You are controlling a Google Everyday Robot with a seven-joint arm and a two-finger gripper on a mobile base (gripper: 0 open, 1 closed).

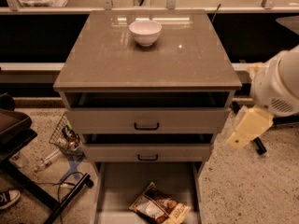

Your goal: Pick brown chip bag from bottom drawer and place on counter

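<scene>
Lying tilted on the floor of the bottom drawer (pixel 117 190), which is pulled out at the foot of the drawer cabinet (pixel 93 122), the brown chip bag (pixel 159 205) sits toward the drawer's right side, its printed face up. Left of the cabinet, a wire basket (pixel 63 135) rests on the speckled floor. Right of the cabinet, about level with its middle drawer (pixel 147 152), the pale yellow end effector (pixel 250 127) hangs below the white robot arm (pixel 280 85), apart from the cabinet and well apart from the bag; whether it is open or closed cannot be told. Higher up, the top drawer (pixel 187 120) is partly pulled out. On the cabinet's counter (pixel 145 64), a white bowl (pixel 145 31) stands upright near the back edge.
</scene>
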